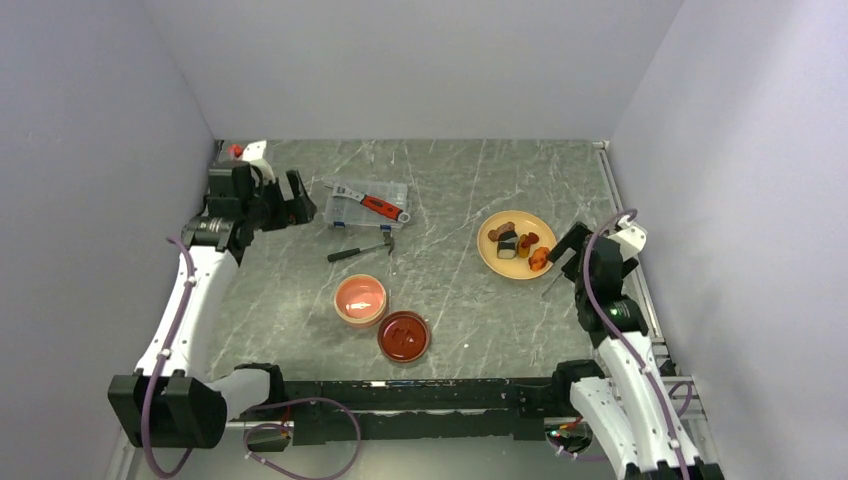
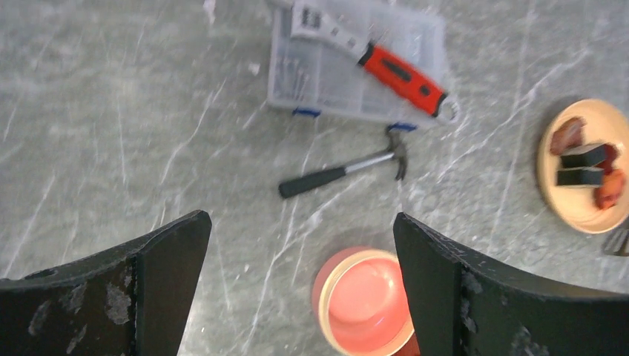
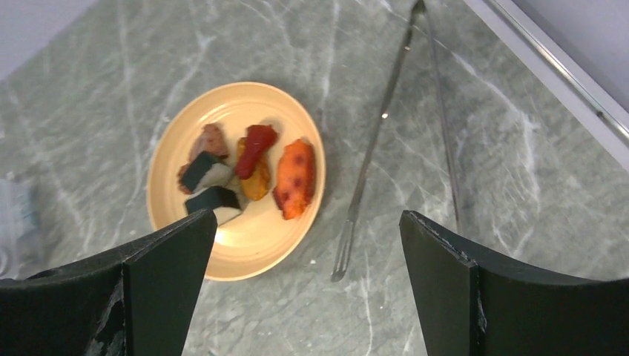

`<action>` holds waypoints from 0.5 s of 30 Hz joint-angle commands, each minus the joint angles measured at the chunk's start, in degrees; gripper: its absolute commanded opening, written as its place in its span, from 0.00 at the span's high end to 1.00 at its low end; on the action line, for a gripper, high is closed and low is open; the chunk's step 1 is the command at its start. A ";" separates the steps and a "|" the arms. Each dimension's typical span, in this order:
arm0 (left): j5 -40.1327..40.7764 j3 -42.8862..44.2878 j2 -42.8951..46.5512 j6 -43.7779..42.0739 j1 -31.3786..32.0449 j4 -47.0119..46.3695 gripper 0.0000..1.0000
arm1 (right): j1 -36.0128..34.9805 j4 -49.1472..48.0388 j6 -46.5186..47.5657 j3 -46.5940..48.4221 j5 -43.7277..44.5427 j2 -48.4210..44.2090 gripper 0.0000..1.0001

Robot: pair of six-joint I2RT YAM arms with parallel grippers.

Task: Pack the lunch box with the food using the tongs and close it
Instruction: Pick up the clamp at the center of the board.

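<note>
The lunch box (image 1: 360, 298) is a small round tub, pink inside, standing open at mid-table; its dark red lid (image 1: 403, 336) lies beside it, nearer the arms. In the left wrist view the tub (image 2: 365, 300) shows low between the fingers of my left gripper (image 2: 300, 217), which hangs open and empty high above the table at far left (image 1: 293, 203). Several pieces of food (image 3: 245, 167) sit on a yellow plate (image 3: 245, 252). The grey metal tongs (image 3: 378, 133) lie flat just right of the plate. My right gripper (image 3: 308, 215) hovers open and empty above the tongs' tips.
A clear case with a red-handled tool (image 1: 368, 204) lies at the back, with a small black-handled hammer (image 1: 362, 251) in front of it. Grey walls close in the left, back and right sides. A metal rail (image 3: 564, 81) runs along the right table edge.
</note>
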State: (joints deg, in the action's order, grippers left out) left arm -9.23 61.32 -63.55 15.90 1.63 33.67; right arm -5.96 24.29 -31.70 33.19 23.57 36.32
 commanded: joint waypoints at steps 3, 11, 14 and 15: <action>-4.27 13.20 -5.11 1.65 1.36 -5.19 0.01 | 9.16 -3.34 -3.32 3.42 -7.62 9.26 0.00; -5.49 10.13 -8.63 -1.33 1.08 -8.28 0.00 | 22.11 -7.65 -2.45 6.07 -13.43 25.70 0.02; -5.34 7.58 -8.26 -1.33 1.31 -9.44 0.01 | 22.25 -7.07 -0.32 9.88 -12.86 32.10 0.05; -5.68 7.94 -8.71 -1.61 1.35 -8.97 0.01 | 22.30 -6.73 0.47 11.01 -12.54 34.33 0.05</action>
State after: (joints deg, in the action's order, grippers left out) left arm -14.09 70.26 -72.07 15.64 2.83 26.30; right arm 16.12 19.97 -33.82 37.95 12.08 65.34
